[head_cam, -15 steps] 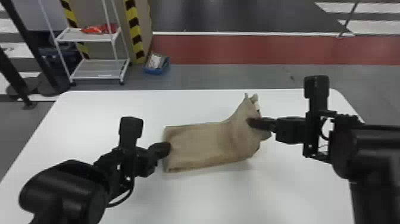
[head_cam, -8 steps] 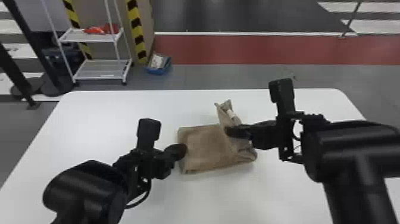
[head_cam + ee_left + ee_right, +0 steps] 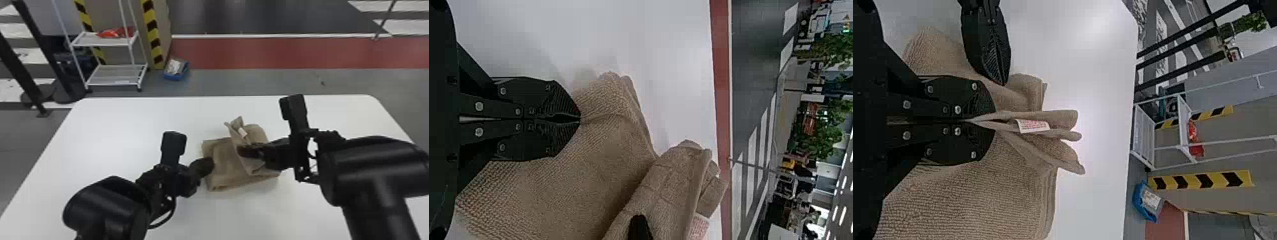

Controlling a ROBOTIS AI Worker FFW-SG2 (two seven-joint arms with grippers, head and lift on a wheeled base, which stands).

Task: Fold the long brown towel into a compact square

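Note:
The brown towel (image 3: 225, 164) lies in layers on the white table, its right part lifted and folded over toward the left. My left gripper (image 3: 209, 164) is at the towel's left edge; in the left wrist view my left gripper (image 3: 579, 119) is shut on that edge. Over the towel's middle is my right gripper (image 3: 244, 151), holding up the raised flap. In the right wrist view my right gripper (image 3: 988, 120) is shut on gathered towel layers, with a white label (image 3: 1033, 126) sticking out beyond the fingertips.
The white table (image 3: 127, 127) extends around the towel on all sides. Beyond its far edge stand a white shelf rack (image 3: 111, 75) and a blue box (image 3: 176, 70) on the floor.
My right gripper has carried the towel's right end leftward, over the rest of the towel. The left gripper and the towel's left edge sit a little farther right, and the grippers are closer together.

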